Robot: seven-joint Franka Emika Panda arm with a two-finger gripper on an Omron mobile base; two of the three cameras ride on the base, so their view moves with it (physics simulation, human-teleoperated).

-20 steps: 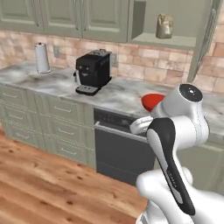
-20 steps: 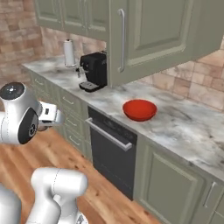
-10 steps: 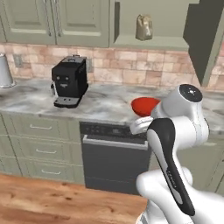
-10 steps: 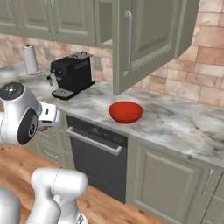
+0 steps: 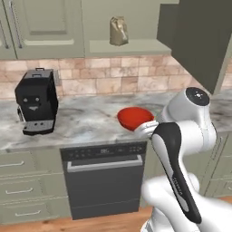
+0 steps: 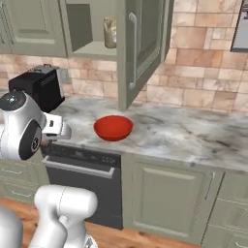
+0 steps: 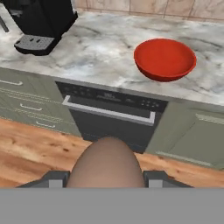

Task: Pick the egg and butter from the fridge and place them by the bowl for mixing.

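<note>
Your base has swung round so the red bowl [image 7: 165, 59] on the counter [image 7: 100, 57] now sits dead ahead, and the fingers [image 7: 106, 179] are still pinching the egg [image 7: 106, 164], so drop-off's close.

One shallow bright red bowl [image 6: 113, 127], one brownish-pink egg [image 7: 106, 162], one black coffee machine [image 5: 35, 101], one dark built-in dishwasher [image 5: 104, 176] and one tan bag [image 5: 118, 31] are counted.

Black coffee machine [image 5: 35, 102] sits on the marble counter [image 6: 184, 133]. Dishwasher [image 7: 111, 120] below, brown bag [image 5: 118, 31] up in the open cabinet [image 6: 140, 46].
</note>
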